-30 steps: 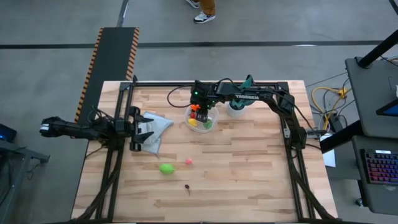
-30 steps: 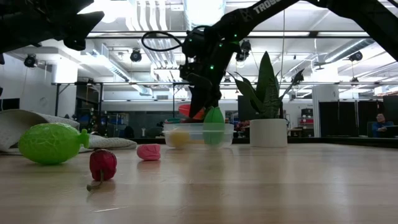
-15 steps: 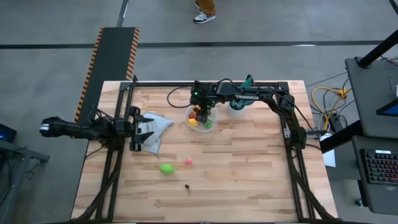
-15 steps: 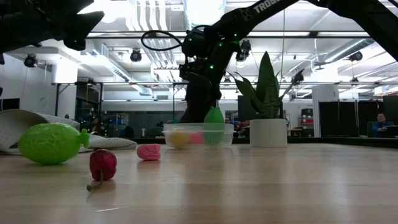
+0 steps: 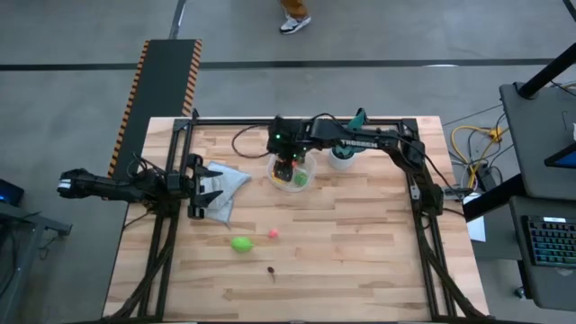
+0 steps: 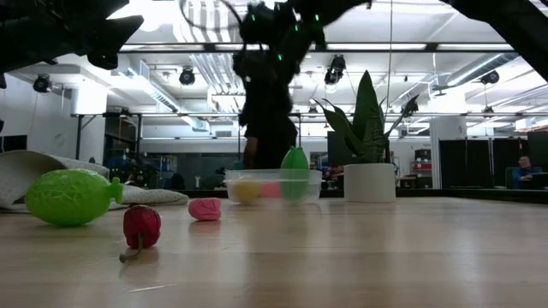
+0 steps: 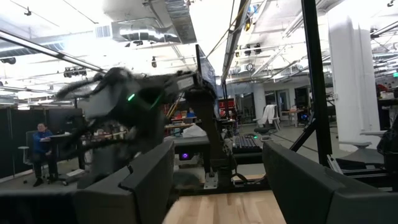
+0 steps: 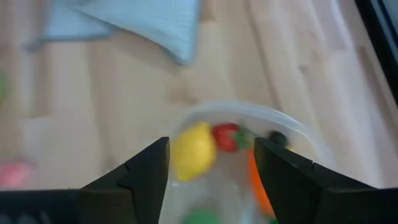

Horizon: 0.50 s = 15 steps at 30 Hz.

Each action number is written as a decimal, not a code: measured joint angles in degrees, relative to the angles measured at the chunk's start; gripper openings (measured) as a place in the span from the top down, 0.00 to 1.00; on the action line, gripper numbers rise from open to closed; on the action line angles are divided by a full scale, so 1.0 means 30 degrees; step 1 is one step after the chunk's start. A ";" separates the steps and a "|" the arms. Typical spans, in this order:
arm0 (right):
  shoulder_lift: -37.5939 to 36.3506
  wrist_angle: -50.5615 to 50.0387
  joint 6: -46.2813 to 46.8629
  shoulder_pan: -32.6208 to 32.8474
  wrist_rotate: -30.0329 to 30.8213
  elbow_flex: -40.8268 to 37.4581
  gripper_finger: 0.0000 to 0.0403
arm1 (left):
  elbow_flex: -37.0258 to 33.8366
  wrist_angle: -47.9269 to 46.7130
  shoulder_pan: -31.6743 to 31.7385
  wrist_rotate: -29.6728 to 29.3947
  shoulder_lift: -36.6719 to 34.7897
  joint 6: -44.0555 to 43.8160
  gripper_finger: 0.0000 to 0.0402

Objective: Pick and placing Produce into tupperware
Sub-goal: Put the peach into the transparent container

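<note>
The clear round tupperware bowl (image 5: pixel 304 183) (image 6: pixel 274 185) (image 8: pixel 298 134) stands at the far middle of the table. Inside lie a yellow lemon (image 8: pixel 194 150), a red strawberry (image 8: pixel 226 137), an orange carrot (image 8: pixel 256 180) and a green piece (image 6: pixel 294 167). My right gripper (image 5: pixel 286 163) (image 8: pixel 211 143) hovers above the bowl, open and empty. On the near part of the table rest a green lime (image 5: pixel 240 244) (image 6: pixel 73 197), a pink bit (image 5: pixel 273 234) (image 6: pixel 205 209) and a dark bit (image 5: pixel 270 269) (image 6: pixel 141 226). My left gripper (image 5: pixel 205 189) (image 7: pixel 217 149) waits open at the table's left edge.
A pale blue-grey cloth (image 5: pixel 227 183) (image 8: pixel 143 18) lies left of the bowl, beside my left gripper. A teal spiky plant in a white pot (image 5: pixel 345 155) (image 6: pixel 368 162) stands right of the bowl. Bare wood (image 5: pixel 360 252) spreads across the near right. A person's shoe (image 5: pixel 295 22) shows beyond the far edge.
My right gripper dipped into the bowl with a red piece, let it go, then rose and shifted slightly toward the table's left. The red piece now lies in the bowl beside the lemon.
</note>
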 joint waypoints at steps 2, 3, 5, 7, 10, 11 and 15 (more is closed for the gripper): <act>0.0000 -0.0586 0.0172 0.0734 -0.0001 0.0708 0.45 | 0.0000 -0.0006 0.0000 0.0007 0.0000 -0.0002 0.43; 0.0000 -0.0793 0.0117 0.1151 0.0006 0.0965 0.46 | 0.0000 0.0000 -0.0001 0.0007 0.0000 0.0004 0.43; -0.0007 -0.0961 0.0030 0.2122 0.0006 0.1313 0.47 | 0.0000 0.0000 -0.0007 0.0001 0.0000 0.0004 0.43; -0.0007 -0.0986 -0.0154 0.3181 -0.0001 0.1428 0.48 | 0.0000 -0.0001 0.0000 0.0003 0.0000 -0.0003 0.43; -0.0007 -0.1053 -0.0591 0.4669 -0.0001 0.1317 0.50 | 0.0000 -0.0007 -0.0002 0.0006 0.0000 -0.0003 0.43; -0.0013 -0.1021 -0.0656 0.5159 0.0022 0.1150 0.50 | 0.0000 -0.0007 -0.0007 0.0004 0.0000 -0.0003 0.43; 0.0157 0.0525 -0.1147 0.6874 0.0141 0.0083 0.50 | 0.0000 -0.0007 0.0000 0.0000 0.0000 -0.0003 0.43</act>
